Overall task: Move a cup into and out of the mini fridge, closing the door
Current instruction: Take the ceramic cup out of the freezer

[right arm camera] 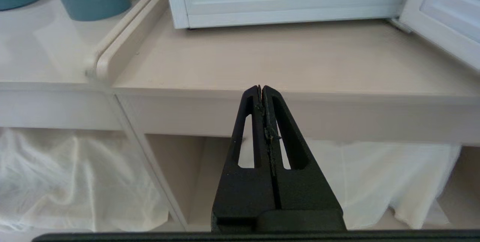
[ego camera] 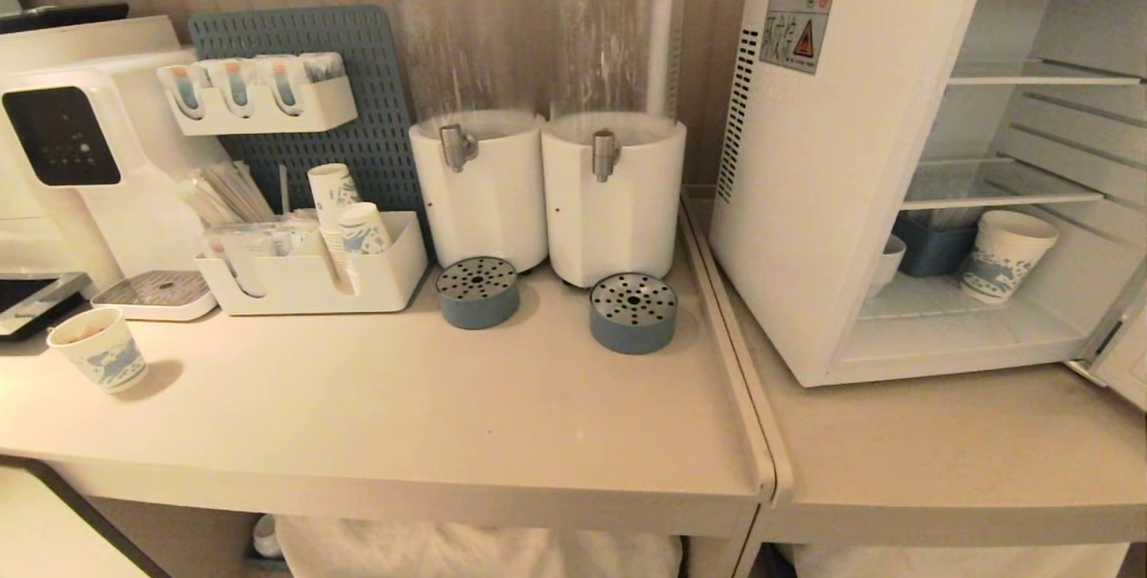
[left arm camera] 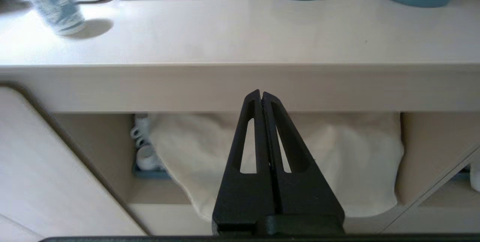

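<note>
The mini fridge [ego camera: 833, 157] stands on the right counter with its door [ego camera: 1125, 363] swung open to the right; the door's frame [right arm camera: 446, 13] also shows in the right wrist view. On the fridge floor a small white cup [ego camera: 889, 263] peeks out from behind the front frame, mostly hidden. Beside it are a blue tub [ego camera: 932, 246] and a blue-printed paper cup [ego camera: 1004, 255]. Neither arm is in the head view. My left gripper [left arm camera: 261, 92] is shut and empty, low before the left counter's front edge. My right gripper [right arm camera: 261, 87] is shut and empty, below the right counter's edge in front of the fridge.
Two white drink dispensers [ego camera: 547, 184] with blue drip trays [ego camera: 633, 312] stand at the back. A white organiser [ego camera: 314, 278] holds stacked paper cups. A lone paper cup [ego camera: 100, 349] sits near the left front edge. A raised lip [ego camera: 730, 363] divides the two counters.
</note>
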